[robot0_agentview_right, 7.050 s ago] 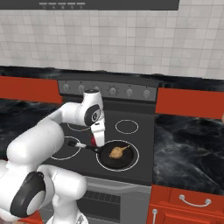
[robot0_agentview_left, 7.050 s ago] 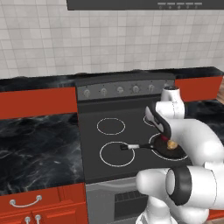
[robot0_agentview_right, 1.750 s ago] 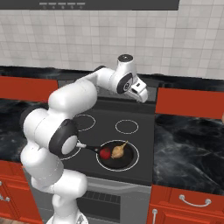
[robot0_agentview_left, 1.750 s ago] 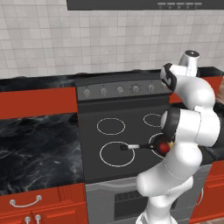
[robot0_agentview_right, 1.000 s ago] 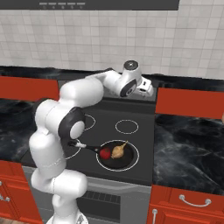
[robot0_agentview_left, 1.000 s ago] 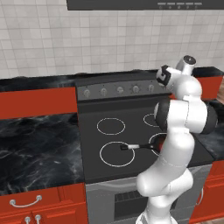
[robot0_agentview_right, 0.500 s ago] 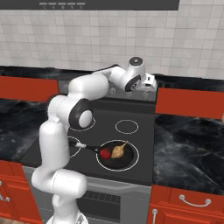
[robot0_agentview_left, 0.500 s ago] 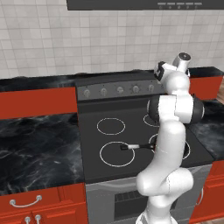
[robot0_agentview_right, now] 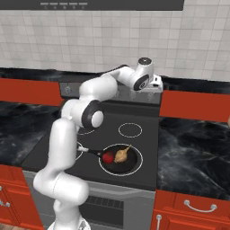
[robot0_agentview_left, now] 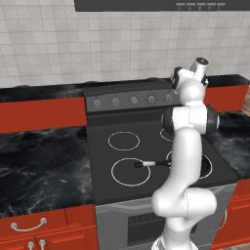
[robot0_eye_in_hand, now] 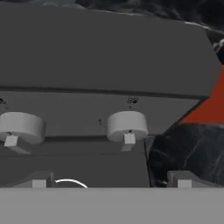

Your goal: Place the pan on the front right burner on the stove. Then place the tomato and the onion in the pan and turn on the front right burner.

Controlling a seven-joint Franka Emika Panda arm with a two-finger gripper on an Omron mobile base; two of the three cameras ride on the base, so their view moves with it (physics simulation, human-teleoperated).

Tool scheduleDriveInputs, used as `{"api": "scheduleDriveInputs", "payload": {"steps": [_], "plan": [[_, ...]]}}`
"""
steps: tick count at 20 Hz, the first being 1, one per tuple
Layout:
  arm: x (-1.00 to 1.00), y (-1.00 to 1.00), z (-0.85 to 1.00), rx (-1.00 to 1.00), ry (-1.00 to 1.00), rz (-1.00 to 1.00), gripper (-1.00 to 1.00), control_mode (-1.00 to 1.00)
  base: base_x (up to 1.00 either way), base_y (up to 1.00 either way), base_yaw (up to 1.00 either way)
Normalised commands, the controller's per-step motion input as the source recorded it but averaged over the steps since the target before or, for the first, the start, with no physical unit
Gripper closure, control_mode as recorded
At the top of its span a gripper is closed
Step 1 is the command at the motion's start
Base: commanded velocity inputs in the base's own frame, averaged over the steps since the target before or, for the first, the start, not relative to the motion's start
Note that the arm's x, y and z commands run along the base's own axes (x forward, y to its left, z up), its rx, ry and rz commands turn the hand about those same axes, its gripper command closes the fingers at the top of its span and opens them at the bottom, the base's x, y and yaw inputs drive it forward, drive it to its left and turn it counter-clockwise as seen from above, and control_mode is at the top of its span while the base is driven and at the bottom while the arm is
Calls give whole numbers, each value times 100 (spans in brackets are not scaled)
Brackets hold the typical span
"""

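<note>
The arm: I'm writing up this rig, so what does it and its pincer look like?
The arm is glossy white, built of rounded tube segments with dark grey discs at the joints. No cables show. The pincer ends in two small dark grey fingertips.

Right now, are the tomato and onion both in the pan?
Yes, both in. The right base view shows the tomato and onion side by side inside the pan, on the front right burner.
</note>
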Motion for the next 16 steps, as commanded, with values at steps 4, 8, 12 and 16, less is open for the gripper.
{"api": "scheduleDriveInputs", "payload": {"steps": [4,8,12,16], "plan": [[27,-9,-43,0,4,7,-100,-100,0,0,0],[19,-3,-38,-2,0,7,-100,-100,0,0,0],[14,0,-25,-2,-1,4,-100,-100,0,0,0],[27,0,-6,0,-3,1,-100,-100,0,0,0]]}}
